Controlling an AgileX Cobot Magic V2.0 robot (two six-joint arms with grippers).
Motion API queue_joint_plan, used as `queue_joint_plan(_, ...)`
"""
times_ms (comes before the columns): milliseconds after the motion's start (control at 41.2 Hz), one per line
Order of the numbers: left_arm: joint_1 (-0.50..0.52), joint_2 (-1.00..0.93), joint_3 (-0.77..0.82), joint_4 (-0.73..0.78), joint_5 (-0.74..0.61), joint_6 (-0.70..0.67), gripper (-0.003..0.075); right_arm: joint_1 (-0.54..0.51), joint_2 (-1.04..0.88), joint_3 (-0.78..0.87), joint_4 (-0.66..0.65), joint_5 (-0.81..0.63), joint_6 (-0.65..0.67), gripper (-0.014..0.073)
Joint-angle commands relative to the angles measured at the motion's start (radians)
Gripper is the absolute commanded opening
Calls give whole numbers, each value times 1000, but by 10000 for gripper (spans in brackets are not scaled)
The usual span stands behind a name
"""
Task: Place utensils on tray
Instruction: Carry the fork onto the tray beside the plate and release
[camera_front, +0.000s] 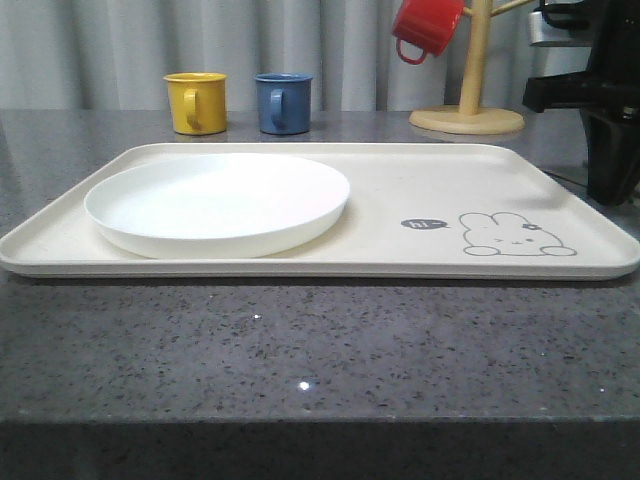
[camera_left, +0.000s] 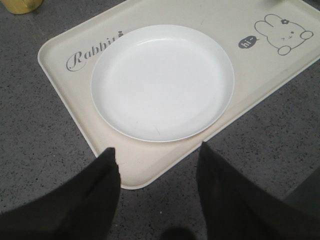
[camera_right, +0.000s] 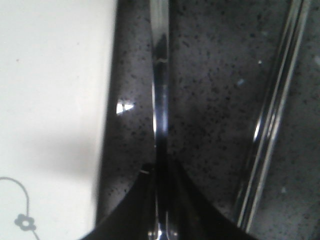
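While lying flat on the tray (camera_front: 400, 190) toward nine o'clock, plate (camera_front: 215, 200) counts as done. Left gripper (camera_left: 159, 167) half open, holding nothing. Right gripper (camera_right: 161, 175) clenched around a slim utensil handle (camera_right: 160, 95) beside the chopstick-like pair (camera_right: 272, 110), both off-tray on speckled grey counter (camera_front: 300, 350). Curtained wall behind.

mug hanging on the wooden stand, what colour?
Red mug, hanging on the wooden mug stand; clearest in the front view.
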Motion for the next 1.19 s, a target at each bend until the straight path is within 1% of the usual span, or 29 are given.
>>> queue_joint_plan(0,-8,-6,-27,-2,-69,-7,349,-1,-72,-68,-8,50,-1,4)
queue_joint_plan(146,-8,-6,-27,-2,-69,-7,349,5,-116,-120,6,127,-1,4)
queue_joint_plan(243,-8,-6,-27,-2,-69,-7,349,40,-134,-145,31,164,-1,4)
queue_joint_plan(340,-8,-6,-27,-2,-69,-7,349,109,-134,-168,56,197,-1,4)
queue_joint_plan(510,-8,-6,-27,-2,-69,-7,349,256,-98,-198,50,209,21,4)
queue_joint_plan(656,-8,-6,-27,-2,-69,-7,349,346,-32,-227,-7,195,145,4)
queue_joint_plan(753,-8,-6,-27,-2,-69,-7,349,361,3,-241,-18,171,271,4)
queue_joint_plan(850,-8,-6,-27,-2,-69,-7,349,361,28,-241,-10,106,397,4)
queue_joint_plan(947,-8,-6,-27,-2,-69,-7,349,361,52,-242,-2,52,416,4)
queue_joint_plan(1165,-8,-6,-27,-2,-70,-7,349,361,89,-242,2,6,470,6)
